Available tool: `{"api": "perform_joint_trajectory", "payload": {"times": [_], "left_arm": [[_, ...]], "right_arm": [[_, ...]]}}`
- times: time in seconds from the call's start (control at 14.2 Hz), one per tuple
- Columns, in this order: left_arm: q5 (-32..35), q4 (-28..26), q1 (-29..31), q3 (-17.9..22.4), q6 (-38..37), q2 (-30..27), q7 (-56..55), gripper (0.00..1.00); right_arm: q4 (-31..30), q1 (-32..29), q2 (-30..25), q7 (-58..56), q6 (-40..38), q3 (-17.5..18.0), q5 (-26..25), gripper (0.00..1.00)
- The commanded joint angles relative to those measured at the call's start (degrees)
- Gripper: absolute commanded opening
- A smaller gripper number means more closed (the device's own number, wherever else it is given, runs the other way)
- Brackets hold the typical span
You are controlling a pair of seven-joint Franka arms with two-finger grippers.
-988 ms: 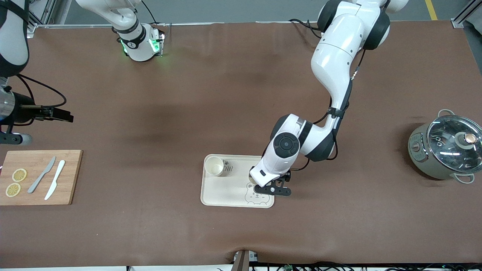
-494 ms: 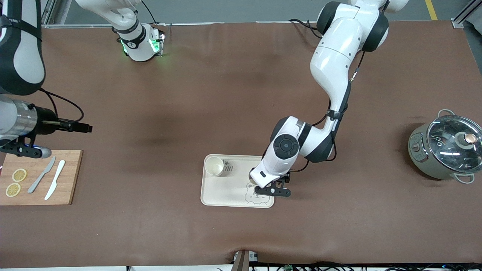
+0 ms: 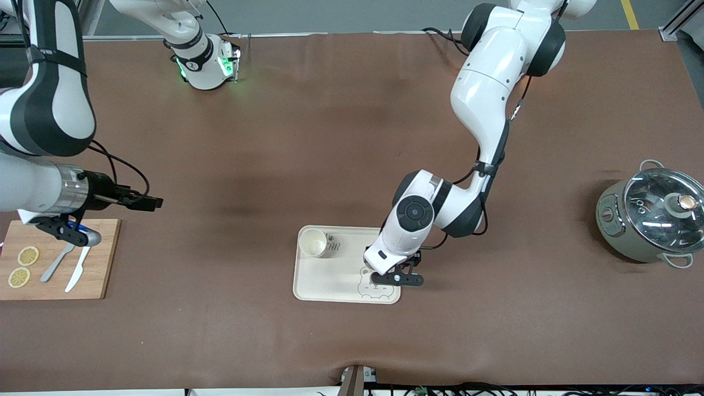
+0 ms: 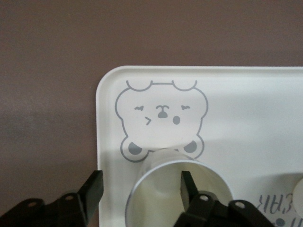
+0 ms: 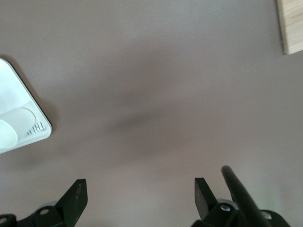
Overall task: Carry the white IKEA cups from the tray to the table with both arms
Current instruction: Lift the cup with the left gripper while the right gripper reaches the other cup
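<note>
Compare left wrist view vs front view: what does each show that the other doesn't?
Left wrist only: the left hand straddling a cup wall, one finger inside, by the tray's bear print.

Front only: the second cup in full, right hand open over bare table, cutting board, pot.

Both: the tray.
</note>
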Motion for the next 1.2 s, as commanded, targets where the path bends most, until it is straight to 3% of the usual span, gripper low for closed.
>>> {"api": "perform_joint_trajectory", "payload": {"times": [0.0,0.63,0.92,1.13], "left_arm": [[-1.22,1.32,-1.52,1.18,0.48,0.88,-0.93,0.0],[-1.31,1.24,-0.38,1.01,0.3,0.44,1.18,0.0],[-1.22,1.24,0.5,0.92,-2.33,-1.58,1.27,0.0],[-1.13,0.28,1.3,0.92,-4.53,-4.65,1.36,0.0]], "right_arm": [[1.32,2.33,2.76,4.96,2.57,-0.13,1.39,1.0],[1.4,7.26,6.89,15.61,7.15,-0.13,1.56,1.0],[1.49,7.61,8.39,20.17,10.91,-0.13,7.35,1.0],[1.49,9.89,10.4,21.24,13.21,-0.13,7.89,1.0]]}}
